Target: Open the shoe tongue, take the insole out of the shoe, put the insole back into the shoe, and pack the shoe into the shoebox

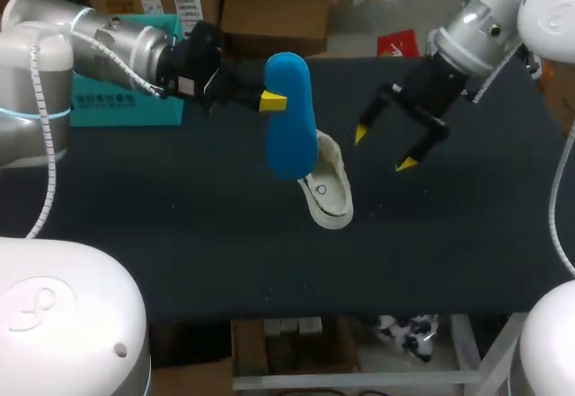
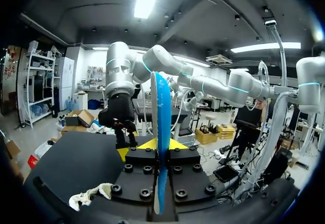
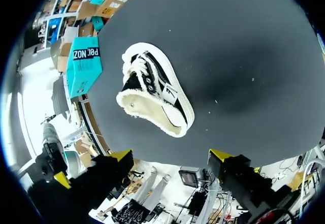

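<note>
Blue insole (image 1: 289,118) out of the shoe, pinched near one end by left gripper (image 1: 269,101), a yellow tip pressed on each face. Hanging in air well above the sneaker's toe end. Edge-on in left wrist view: thin, slightly bowed. Judged light, foam-soft and floppy along its length, so likely to buckle if pushed from the gripped end alone. Best hold: across the flat faces, with free end fed first into the opening.

Black-and-white lace-up sneaker (image 1: 328,189) lying near middle of table (image 1: 180,225), pale lining showing. Judged light, with soft upper and stiffer rubber sole. Prone to slide or tip when pressed; heel collar or sole rim the likely place to steady it.

Right gripper (image 1: 384,147) spread wide, holding nothing, hovering beside sneaker.

Teal shoebox (image 1: 117,109) at table's far left, well apart from sneaker.
</note>
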`<control>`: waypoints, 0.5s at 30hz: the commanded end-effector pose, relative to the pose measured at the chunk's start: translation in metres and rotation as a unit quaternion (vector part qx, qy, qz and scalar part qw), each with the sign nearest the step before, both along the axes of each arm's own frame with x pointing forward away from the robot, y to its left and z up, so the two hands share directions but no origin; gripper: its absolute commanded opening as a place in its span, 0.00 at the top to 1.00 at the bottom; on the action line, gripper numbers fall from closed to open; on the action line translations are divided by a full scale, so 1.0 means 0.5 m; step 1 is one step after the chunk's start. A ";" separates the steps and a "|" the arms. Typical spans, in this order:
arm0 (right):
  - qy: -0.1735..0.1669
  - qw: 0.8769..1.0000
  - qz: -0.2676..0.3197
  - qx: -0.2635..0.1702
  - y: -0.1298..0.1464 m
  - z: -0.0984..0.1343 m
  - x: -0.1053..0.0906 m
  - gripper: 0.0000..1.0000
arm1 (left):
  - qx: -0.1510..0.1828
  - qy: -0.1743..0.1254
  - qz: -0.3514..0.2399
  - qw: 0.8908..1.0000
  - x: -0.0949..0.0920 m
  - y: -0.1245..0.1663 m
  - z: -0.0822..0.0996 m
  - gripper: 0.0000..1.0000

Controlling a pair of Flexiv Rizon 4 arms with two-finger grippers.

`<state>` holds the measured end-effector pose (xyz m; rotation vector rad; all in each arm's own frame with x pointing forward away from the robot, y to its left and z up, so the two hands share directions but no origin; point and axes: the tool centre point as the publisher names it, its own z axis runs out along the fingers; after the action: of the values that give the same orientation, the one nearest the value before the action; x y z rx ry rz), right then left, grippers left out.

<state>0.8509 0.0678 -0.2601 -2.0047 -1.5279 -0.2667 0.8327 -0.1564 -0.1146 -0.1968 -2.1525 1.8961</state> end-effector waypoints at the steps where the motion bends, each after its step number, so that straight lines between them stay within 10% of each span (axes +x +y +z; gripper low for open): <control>1: 0.010 1.000 -0.001 0.018 -0.015 -0.007 0.003 0.00 | -0.018 0.014 -0.013 1.000 0.006 0.017 -0.016 1.00; 15: 0.010 1.000 -0.001 0.018 -0.015 -0.007 0.003 0.00 | -0.023 0.065 0.016 0.998 -0.013 0.008 0.002 1.00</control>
<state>0.8518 0.0605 -0.2636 -1.9762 -1.4983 -0.2729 0.8300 -0.1477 -0.1112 -0.0673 -2.0455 1.9142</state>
